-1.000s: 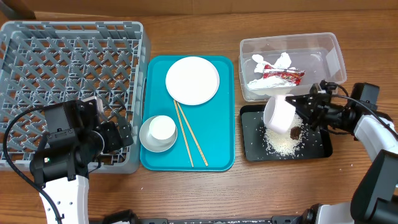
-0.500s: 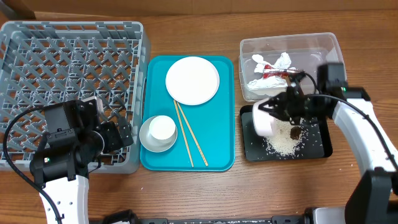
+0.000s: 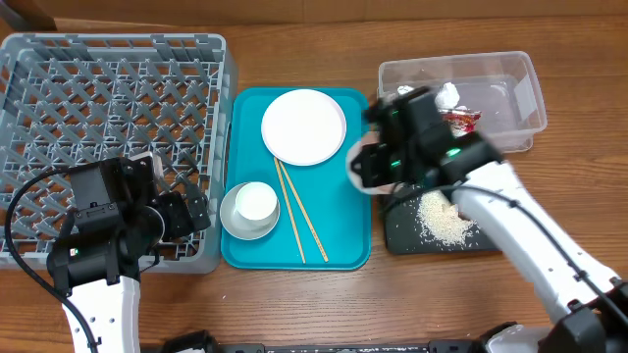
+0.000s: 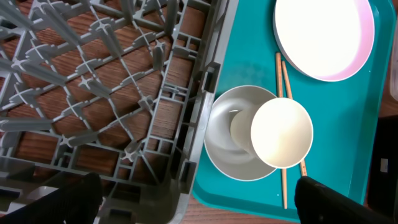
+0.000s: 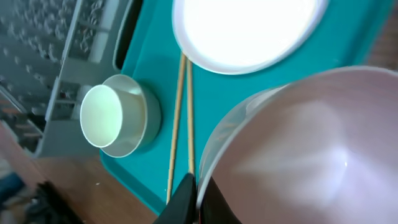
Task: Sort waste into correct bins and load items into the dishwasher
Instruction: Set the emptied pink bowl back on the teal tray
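My right gripper [image 3: 377,163] is shut on the rim of the small white dish [image 3: 363,167] and holds it tilted above the teal tray's right edge; the right wrist view shows the jaws [image 5: 198,200] pinching the dish rim [image 5: 311,155]. The large white plate [image 3: 303,126], two chopsticks [image 3: 299,211] and the grey bowl [image 3: 232,218] with the white cup [image 3: 256,202] in it lie on the teal tray. My left gripper [image 3: 186,216] is open and empty at the grey dish rack's [image 3: 108,108] front right corner; the left wrist view shows its jaws [image 4: 199,205].
The clear tub [image 3: 510,93] at back right holds the red-and-white wrapper [image 3: 461,121] and napkin [image 3: 447,94]. The black tray [image 3: 400,233] in front of it holds white rice [image 3: 442,221]; my right arm covers part of it. The teal tray [image 3: 343,245] sits mid-table.
My right arm has swung left from over the black tray to the teal tray's right edge, carrying the dish. The left arm has not moved.
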Controlling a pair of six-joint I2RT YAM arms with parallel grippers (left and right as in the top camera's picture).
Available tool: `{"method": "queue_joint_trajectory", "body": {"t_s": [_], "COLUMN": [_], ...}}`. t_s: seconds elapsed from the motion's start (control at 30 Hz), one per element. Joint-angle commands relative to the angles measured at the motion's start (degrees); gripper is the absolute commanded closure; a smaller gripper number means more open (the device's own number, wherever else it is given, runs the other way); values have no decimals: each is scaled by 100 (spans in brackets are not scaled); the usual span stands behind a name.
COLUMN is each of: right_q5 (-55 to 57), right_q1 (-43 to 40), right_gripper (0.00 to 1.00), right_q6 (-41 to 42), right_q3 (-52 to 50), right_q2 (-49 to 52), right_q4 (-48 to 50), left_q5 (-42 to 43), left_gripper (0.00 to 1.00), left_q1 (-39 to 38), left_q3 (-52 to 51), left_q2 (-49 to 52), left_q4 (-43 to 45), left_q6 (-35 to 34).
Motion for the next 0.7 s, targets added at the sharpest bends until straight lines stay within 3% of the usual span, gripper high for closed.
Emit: {"method": "queue_joint_trajectory", "body": {"t_s": [0.0,0.27,0.47,0.67], "right_q5": [1088,1550,1552,1698], "right_q1": [588,1467,1497,1488], "right_gripper": [96,96,92,86], "right_q6": [-166,-664,-664,-664], "right_q3": [76,76,76,83], "right_q2": [179,1172,1766,1749], "right_q4": [221,988,1143,1174], "left_q5": [109,109,109,109], "left_gripper": [0,0,0,0], "left_q1": [26,26,26,26], "left_q3": [127,127,127,127], "left_q2": [15,15,15,15], "left_q4": [22,22,20,22], "left_q6": [125,125,127,127]}}
